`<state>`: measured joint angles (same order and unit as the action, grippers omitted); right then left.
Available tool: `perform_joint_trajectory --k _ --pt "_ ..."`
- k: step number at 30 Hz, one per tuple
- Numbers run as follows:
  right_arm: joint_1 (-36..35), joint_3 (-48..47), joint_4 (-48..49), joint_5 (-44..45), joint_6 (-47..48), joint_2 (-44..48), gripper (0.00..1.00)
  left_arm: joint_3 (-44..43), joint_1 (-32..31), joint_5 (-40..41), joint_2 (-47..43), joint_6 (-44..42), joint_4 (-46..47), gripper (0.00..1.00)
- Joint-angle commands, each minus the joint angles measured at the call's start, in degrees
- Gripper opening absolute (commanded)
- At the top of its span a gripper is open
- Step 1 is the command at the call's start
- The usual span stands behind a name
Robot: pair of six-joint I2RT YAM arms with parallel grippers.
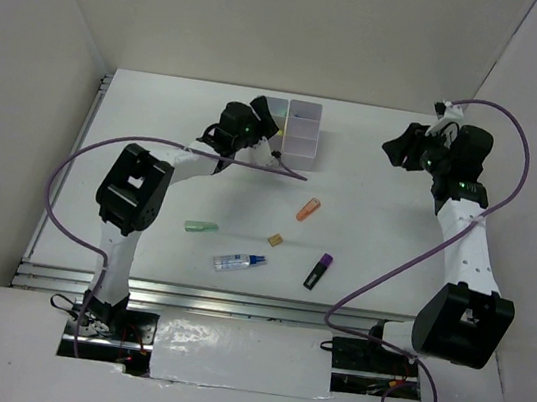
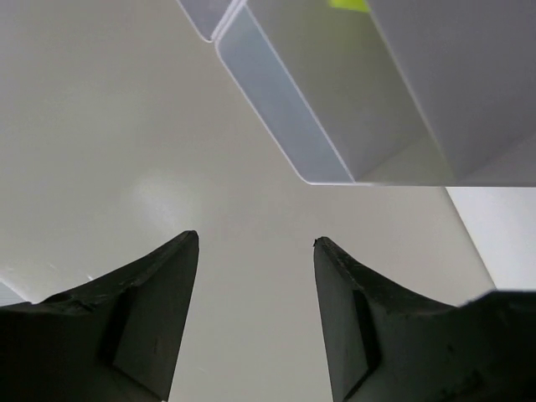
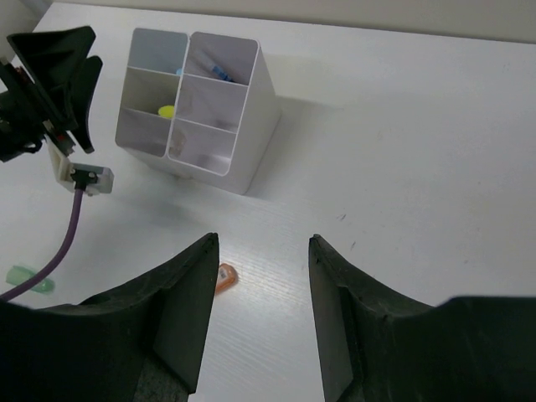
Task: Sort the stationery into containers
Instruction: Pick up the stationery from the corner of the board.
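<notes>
1. The left jaws stand apart with nothing between them. Their dark fingers [image 2: 151, 318] frame only the bare beige back wall. They sit just beside the left wall of the cluster of small white square plastic bins [image 2: 293, 109].
2. The right jaws are also spread wide and hold nothing. Their black fingers [image 3: 180, 318] hang over the bench, well to the right of the bins and pointing back toward them.
3. The bins stand at the far middle of the bench. One compartment holds a small yellow-green item [image 3: 167, 110]. A far compartment holds something light blue [image 3: 219, 72].
4. The remaining stationery lies loose on the bench nearer the arm bases. A short orange marker [image 1: 309, 208] is closest to the bins.
5. Below it sits a tiny tan block [image 1: 275, 238], with a pale green marker [image 1: 201, 226] off to its left.
6. Nearest the front edge lie a white tube with a blue cap [image 1: 239, 261] and, to its right, a purple-and-black marker [image 1: 318, 271].
</notes>
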<state>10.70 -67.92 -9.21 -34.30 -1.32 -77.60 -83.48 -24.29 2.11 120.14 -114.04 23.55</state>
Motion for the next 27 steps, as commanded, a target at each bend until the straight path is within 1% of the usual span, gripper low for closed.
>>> perform_joint_trajectory --k 1,3,4,5,6,7,8,9,10,11,12,13,14,15,16,17,19,20,21,22,23,24,26,27 --pt "-0.1 -2.5 -1.8 -2.1 3.2 0.1 0.54 -3.3 -0.6 -0.7 -2.8 -0.9 2.7 0.68" --pt "-0.9 -3.4 -5.9 -3.1 5.1 -0.3 0.53 -5.5 -1.0 0.0 -5.0 2.6 2.6 0.67" --pt "-1.2 -3.5 -7.6 -4.2 5.6 -0.4 0.52 -6.7 -1.2 1.0 -6.7 7.5 2.1 0.67" --pt "-2.1 -3.9 -11.8 -4.7 6.7 -0.9 0.51 -7.7 -1.6 2.0 -7.5 10.7 0.8 0.67" --pt "-2.5 -3.9 -13.7 -5.3 7.0 -1.1 0.51 -10.5 -1.6 3.3 -8.2 17.8 -0.2 0.68" --pt "-3.1 -3.7 -15.8 -6.6 7.8 -1.3 0.51 -12.4 -1.8 6.5 -9.5 21.9 -1.8 0.68" --pt "-4.8 -3.4 -20.1 -7.3 8.6 -1.5 0.51 -14.1 -1.8 7.8 -10.1 26.5 -5.8 0.69" --pt "-5.8 -3.4 -22.3 -7.7 9.4 -2.1 0.51 -17.5 -1.6 9.2 -10.8 36.4 -8.4 0.70" --pt "-7.0 -3.6 -24.8 -8.1 11.2 -2.5 0.51 -18.8 -0.9 11.5 -12.1 41.0 -10.7 0.70" --pt "-9.6 -4.5 -30.4 -8.1 11.9 -3.1 0.51 -20.1 -0.2 12.6 -13.0 46.0 -14.8 0.73" --pt "-10.3 -5.2 -33.2 -8.0 12.7 -4.9 0.51 -20.0 0.3 13.5 -14.0 54.6 -16.5 0.74" --pt "-12.5 -6.7 -39.0 -6.9 12.8 -6.1 0.52 -19.4 1.3 15.3 -16.5 58.5 -17.6 0.79" --pt "-14.6 -7.4 -41.7 -6.4 12.6 -7.3 0.52 -16.6 2.0 16.3 -17.8 62.7 -17.5 0.99" --pt "-15.1 -7.7 -43.9 -6.0 11.7 -9.7 0.52 -15.0 2.5 17.7 -21.0 70.2 -17.1 0.99" --pt "-15.4 -7.1 -46.8 -5.9 9.2 -10.6 0.52 -13.5 3.3 18.6 -22.4 73.4 -17.8 0.99" --pt "-14.9 -6.2 -48.0 -5.9 6.8 -11.5 0.52 -11.7 4.4 19.2 -24.7 80.1 -21.0 0.99" --pt "-14.8 -2.9 -48.3 -4.8 4.7 -11.7 0.52 -10.6 5.7 19.8 -26.8 88.4 -23.4 0.99" --pt "-14.8 -1.9 -48.4 -3.3 4.2 -11.5 0.52 -9.6 6.4 19.3 -27.6 95.5 -26.4 0.99" --pt "-15.9 -0.8 -48.4 -1.7 2.9 -11.1 0.55 -9.1 8.1 18.6 -29.2 98.8 -30.5 0.99" --pt "-16.7 1.0 -48.3 -0.6 1.9 -10.3 0.60 -8.3 8.9 18.1 -30.2 101.9 -32.1 0.99" --pt "-17.7 2.0 -48.2 1.7 1.4 -9.8 0.60 -6.7 9.8 16.7 -31.1 107.5 -33.6 0.99" --pt "-19.6 2.9 -48.0 2.6 -2.8 -9.3 0.60 -5.8 11.2 15.9 -32.7 109.6 -36.2 0.99" --pt "-22.2 5.9 -46.5 6.0 -7.7 -7.8 0.61 -2.8 12.2 15.0 -34.3 112.3 -37.3 0.99" --pt "-25.0 7.6 -45.9 8.8 -10.8 -7.6 0.68 -1.8 12.4 15.1 -36.2 112.6 -37.5 0.99"
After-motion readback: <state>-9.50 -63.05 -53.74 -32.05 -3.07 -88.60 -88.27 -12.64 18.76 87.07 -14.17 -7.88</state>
